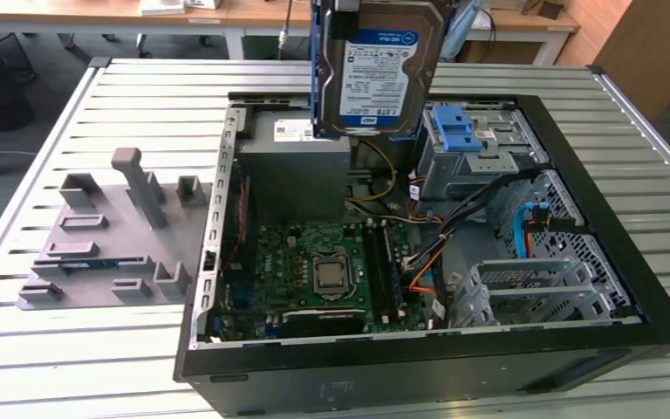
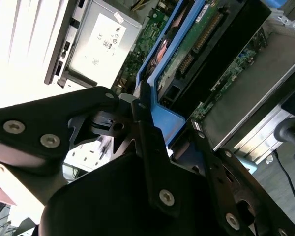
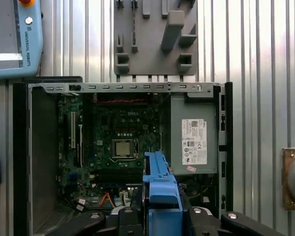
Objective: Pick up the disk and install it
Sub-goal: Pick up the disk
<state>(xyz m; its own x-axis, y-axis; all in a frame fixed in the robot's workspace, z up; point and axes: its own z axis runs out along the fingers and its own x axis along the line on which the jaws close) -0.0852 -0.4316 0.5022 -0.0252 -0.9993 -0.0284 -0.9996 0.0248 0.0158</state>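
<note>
Carry step, mid-air: holding the disk (image 1: 376,70) upright by its blue carrier bracket (image 3: 160,182), clamped in the jaws of the gripper (image 2: 155,118), hovering over the open computer case (image 1: 649,305) near power supply (image 1: 300,144) and drive cage (image 1: 475,170), installing not yet done, likely demanding careful squaring to the bay.

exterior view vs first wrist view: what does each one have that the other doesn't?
Exterior view's extras: the disk, label side, held above the open case, and the drive cage with its blue latch. First wrist view's extra: a teach pendant lying beside the case. Shared: motherboard, power supply, grey fixture plate, and the disk, whose blue carrier edge is what the wrist view catches.
</note>
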